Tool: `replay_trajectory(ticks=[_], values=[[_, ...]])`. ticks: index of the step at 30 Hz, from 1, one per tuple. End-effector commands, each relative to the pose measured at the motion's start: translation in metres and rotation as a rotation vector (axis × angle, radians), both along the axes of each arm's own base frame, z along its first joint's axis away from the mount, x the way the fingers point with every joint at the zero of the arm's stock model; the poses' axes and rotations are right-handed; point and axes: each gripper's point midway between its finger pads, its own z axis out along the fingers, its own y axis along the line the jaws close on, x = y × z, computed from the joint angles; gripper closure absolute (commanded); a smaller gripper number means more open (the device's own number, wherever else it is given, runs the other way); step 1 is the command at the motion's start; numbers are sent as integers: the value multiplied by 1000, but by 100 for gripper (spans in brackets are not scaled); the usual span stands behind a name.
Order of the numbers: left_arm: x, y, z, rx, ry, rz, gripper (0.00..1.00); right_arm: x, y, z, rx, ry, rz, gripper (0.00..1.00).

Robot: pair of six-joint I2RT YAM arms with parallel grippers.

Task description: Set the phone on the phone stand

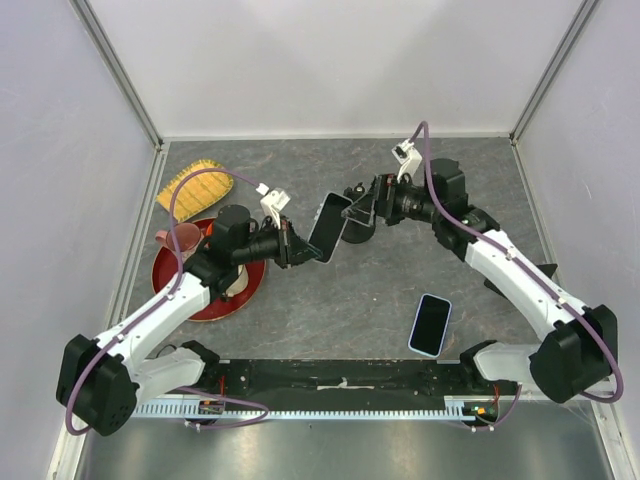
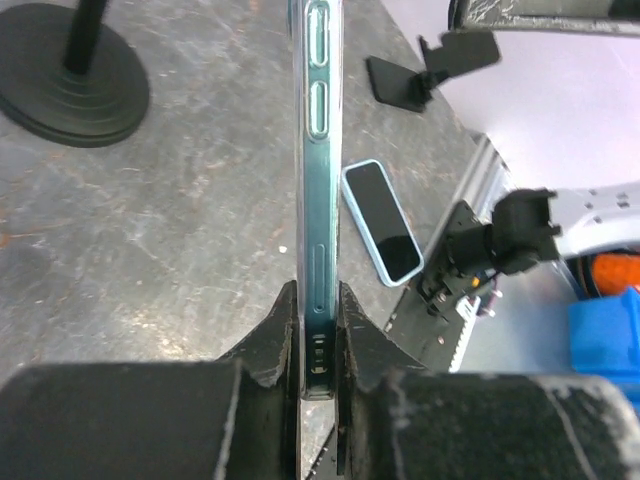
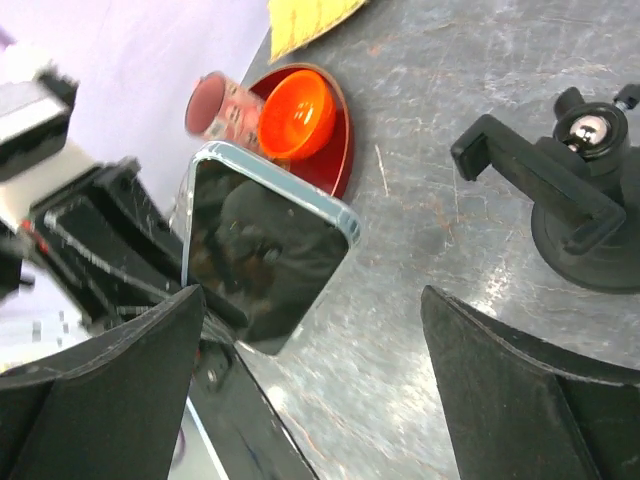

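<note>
Phone: a dark-screened slab in a clear, pale-blue-edged case (image 1: 328, 227) (image 2: 318, 150) (image 3: 265, 245), held in the air above the grey worktop (image 1: 350, 300), edge-on to the left wrist camera.
Left jaws: clamped on the phone's lower end, one finger on each face; the rest of its length stands free beyond them.
Right jaws: wide apart, framing the phone's upper corner and touching nothing.
Phone stand: black, with a round base, ball joint and clamp bracket (image 1: 362, 232) (image 3: 565, 215) (image 2: 70, 80), on the worktop just beside the right jaws; its bracket holds nothing.
Stage, as I judge it: the phone is lifted and near the stand, not yet seated.
Risk, pivot: a grip on one end alone could let the phone swing or slip if bumped.
Risk, collision: the right jaws are close enough to knock the free end.
Risk, stand: pushing in askew could tip it or slide it.
Further out: a second blue-cased phone (image 1: 430, 325) lies flat near the bases; a red plate (image 1: 205, 300) with an orange bowl (image 3: 298, 112) sits to the left.
</note>
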Motion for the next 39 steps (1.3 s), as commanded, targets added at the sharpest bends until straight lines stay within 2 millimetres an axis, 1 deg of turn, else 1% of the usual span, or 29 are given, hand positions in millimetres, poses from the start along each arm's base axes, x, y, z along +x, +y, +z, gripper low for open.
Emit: replay_trajectory(ticks=[1,2,5,6,7,11,12,13,14,15,17,18,20,22,23,24,25,26,27,28,29,30,31,33,34,36,37,38,39], values=[[-30,-12,41,-94,-140,-220,98,-56,1,29,-6,-250,477,6],[-43,-15,42,-114,-127,-296,98,-61,2,26,-1,-243,506,6],[-57,-16,50,-148,-134,-380,98,-59,2,22,-4,-234,523,14],[-58,-16,52,-155,-143,-388,98,-60,3,22,3,-231,535,20],[-60,-16,53,-157,-148,-391,98,-64,4,26,22,-232,564,22],[-68,-17,57,-174,-155,-454,98,-62,9,28,58,-210,585,32],[-69,-17,58,-177,-156,-465,98,-64,11,30,72,-210,596,37],[-70,-17,58,-179,-151,-469,98,-66,11,31,88,-202,607,39],[-69,-19,56,-178,-141,-474,98,-68,13,37,110,-229,625,42],[-70,-19,58,-180,-141,-483,98,-69,13,38,117,-229,629,46],[-71,-20,58,-184,-138,-496,98,-73,12,42,125,-253,644,49],[-70,-19,58,-184,-137,-493,98,-75,12,44,135,-251,653,53],[-70,-20,58,-184,-136,-493,98,-78,13,43,151,-248,675,58],[-68,-20,59,-185,-133,-489,98,-83,12,43,164,-227,693,68],[-68,-21,60,-185,-136,-488,98,-84,12,44,165,-235,695,76],[-67,-21,60,-185,-135,-485,98,-86,12,45,167,-243,703,92],[-62,-22,58,-178,-123,-460,98,-89,11,45,167,-255,704,99],[-55,-23,61,-168,-128,-431,95,-90,11,45,165,-264,705,100],[-51,-21,53,-134,-76,-391,72,-87,10,45,157,-271,683,100],[-43,-20,50,-106,-76,-349,57,-84,9,46,147,-276,652,100],[-20,-16,48,-53,-80,-219,22,-81,8,47,138,-280,623,100],[-9,-8,34,17,-30,-119,15,-76,7,50,123,-299,589,100],[21,11,26,94,-27,97,13,-62,1,51,70,-315,468,100],[38,25,24,129,-25,232,11,-43,-9,50,-7,-354,322,100],[49,31,28,140,-56,290,13,-17,-34,47,-117,-344,99,100],[60,31,31,181,-112,323,18,-4,-58,45,-196,-331,-68,100],[72,38,30,227,-142,388,21,5,-86,48,-265,-319,-231,100],[80,34,32,257,-167,398,25,4,-95,50,-271,-314,-278,100],[86,34,33,294,-202,401,30,1,-101,56,-272,-330,-308,100]])
